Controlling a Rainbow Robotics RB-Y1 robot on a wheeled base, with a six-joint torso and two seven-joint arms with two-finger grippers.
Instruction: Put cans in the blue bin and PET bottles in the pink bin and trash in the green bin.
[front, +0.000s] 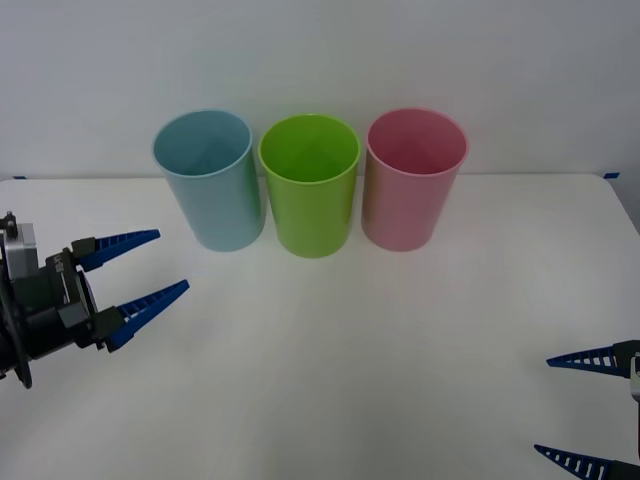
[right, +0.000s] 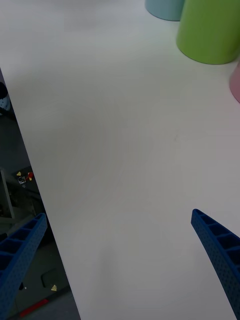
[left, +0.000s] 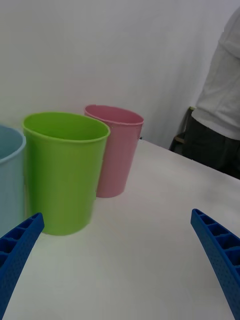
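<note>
Three tall bins stand in a row at the back of the white table: the blue bin on the left, the green bin in the middle, the pink bin on the right. No cans, PET bottles or trash are in view. My left gripper hovers open and empty at the left, in front of the blue bin. My right gripper is open and empty at the near right corner. The left wrist view shows the green bin, the pink bin and the blue bin's edge.
The white table spreads wide between the grippers and the bins. In the right wrist view the table's edge drops to the floor, with the green bin far off. A person stands beyond the table in the left wrist view.
</note>
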